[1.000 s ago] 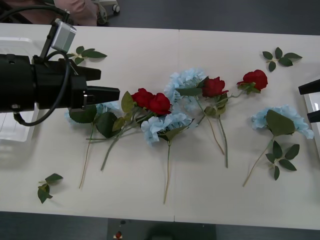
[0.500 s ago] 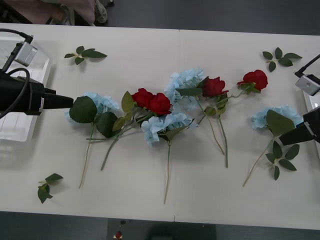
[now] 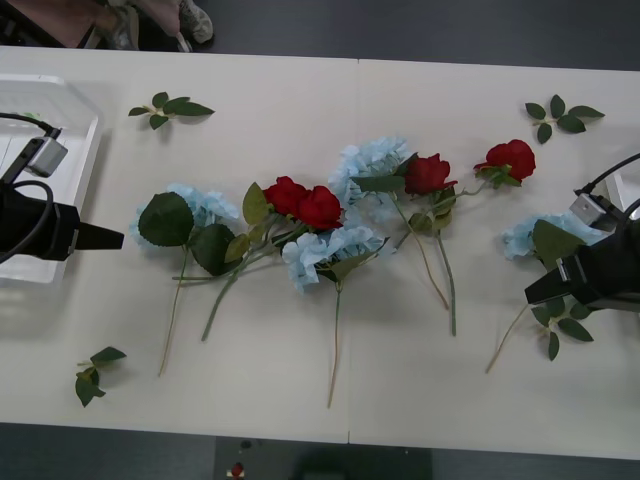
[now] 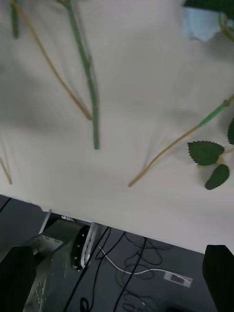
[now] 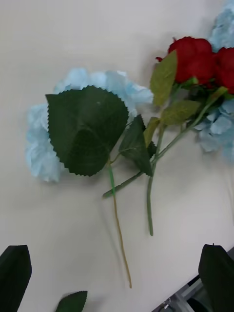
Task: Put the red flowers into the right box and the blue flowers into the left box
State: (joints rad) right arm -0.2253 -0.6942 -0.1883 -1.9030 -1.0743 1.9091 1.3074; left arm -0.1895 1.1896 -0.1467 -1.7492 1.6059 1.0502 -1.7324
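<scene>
A: Which step does the figure show?

B: The opening reach. All flowers lie on the bench (image 3: 300, 90); none is boxed. The left gripper (image 3: 112, 238) hovers at the bench's left edge beside the left box (image 3: 88, 112), jaws spread wide in the left wrist view and holding nothing. It faces a blue flower (image 3: 200, 208) under a big leaf (image 5: 87, 127), near the left edge.

A: And the right arm?

B: The right gripper (image 3: 540, 290) sits by the right edge, over the leaves of another blue flower (image 3: 570, 232). Its fingers (image 4: 222, 273) stand apart at both corners of the right wrist view, empty. The right box (image 3: 628, 195) shows as a sliver at that edge.

A: Where are the red flowers?

B: A pair (image 3: 303, 203) lies mid-bench, two more (image 3: 428, 173) (image 3: 510, 157) toward the right, heads pointing to the far edge.

A: What does the next move call for?

B: Probably a descent onto one thin stem (image 5: 118, 229). Stems cross and the mid-bench roses overlap blue clusters, so a careless pinch may lift two. Loose leaf sprigs (image 3: 168, 108) (image 3: 92, 375) lie at the left corners and should stay put.
</scene>
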